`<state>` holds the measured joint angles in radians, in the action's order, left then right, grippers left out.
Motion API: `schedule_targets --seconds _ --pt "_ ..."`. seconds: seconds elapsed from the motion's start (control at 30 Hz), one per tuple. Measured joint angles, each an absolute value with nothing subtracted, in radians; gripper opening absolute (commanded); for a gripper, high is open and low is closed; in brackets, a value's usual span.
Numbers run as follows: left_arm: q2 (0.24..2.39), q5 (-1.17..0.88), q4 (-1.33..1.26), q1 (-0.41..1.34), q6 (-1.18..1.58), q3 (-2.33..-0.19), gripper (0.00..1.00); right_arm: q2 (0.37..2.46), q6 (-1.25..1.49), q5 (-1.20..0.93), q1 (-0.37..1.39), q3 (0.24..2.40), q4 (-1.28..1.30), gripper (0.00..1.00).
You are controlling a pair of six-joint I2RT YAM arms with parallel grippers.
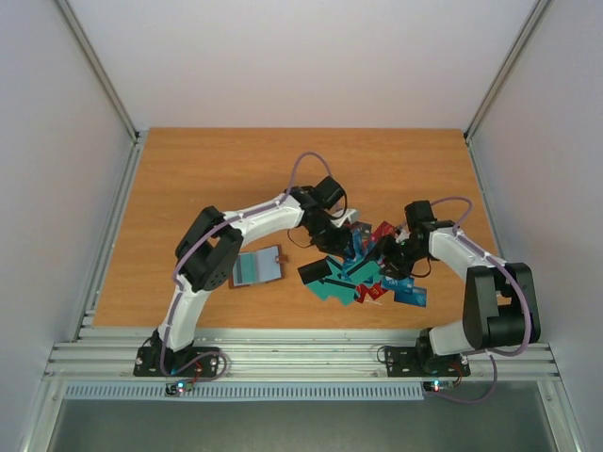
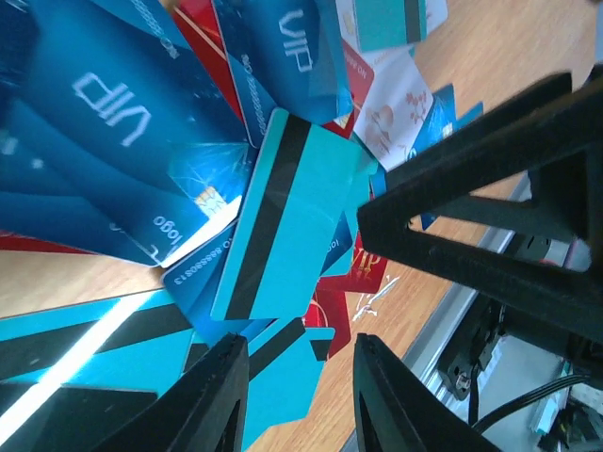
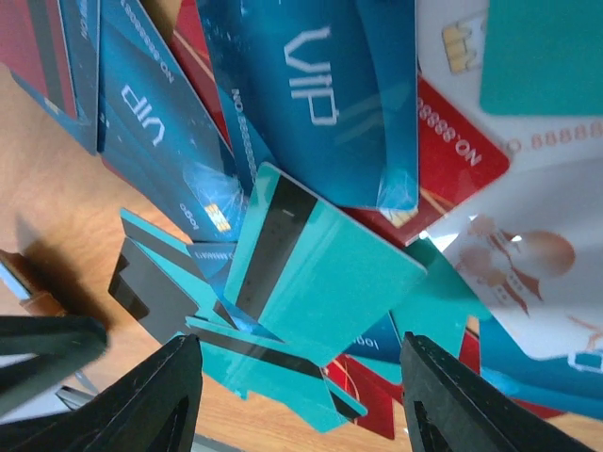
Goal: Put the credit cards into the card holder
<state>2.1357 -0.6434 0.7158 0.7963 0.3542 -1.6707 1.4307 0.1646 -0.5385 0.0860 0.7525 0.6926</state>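
Note:
The credit cards (image 1: 363, 278) lie in a loose pile of teal, blue, red, white and black right of the table's middle. The brown card holder (image 1: 256, 267) lies flat to the left of the pile, with a teal-blue card face showing on it. My left gripper (image 1: 334, 250) hangs over the pile's left side and my right gripper (image 1: 382, 256) over its right side. In the left wrist view the left gripper (image 2: 300, 400) is open over teal cards and bare wood. The right gripper (image 3: 301, 400) is also open, just above a teal card with a black stripe (image 3: 320, 273). Neither holds anything.
The two grippers are close together over the pile; the right one's black frame (image 2: 490, 226) fills the right of the left wrist view. A metal rail (image 1: 283, 353) runs along the table's near edge. White walls enclose the wooden table (image 1: 217, 169).

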Motion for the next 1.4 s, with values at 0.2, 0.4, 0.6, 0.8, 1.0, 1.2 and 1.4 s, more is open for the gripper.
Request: schedule_targets --seconds 0.2,0.4,0.6,0.8,1.0,1.2,1.4 --pt "2.209 -0.682 0.716 0.821 0.336 -1.720 0.26 1.464 0.166 -0.567 0.047 0.740 0.621 0.59" --pt "2.228 -0.685 0.725 0.827 0.315 -1.724 0.21 1.472 0.159 -0.580 0.014 0.734 0.599 0.59" --pt "2.228 -0.678 0.735 0.828 0.296 -1.724 0.20 1.492 0.152 -0.585 -0.023 0.731 0.590 0.59" --pt "2.232 -0.678 0.737 0.839 0.277 -1.724 0.20 1.499 0.141 -0.597 -0.023 0.728 0.588 0.59" --pt "2.262 -0.660 0.744 0.854 0.270 -1.724 0.19 1.500 0.129 -0.603 -0.023 0.728 0.586 0.59" --pt "2.288 -0.636 0.751 0.854 0.256 -1.720 0.18 1.500 0.121 -0.609 -0.023 0.726 0.583 0.59" --pt "2.286 -0.634 0.743 0.854 0.252 -1.711 0.17 1.519 0.113 -0.636 -0.023 0.715 0.560 0.59"
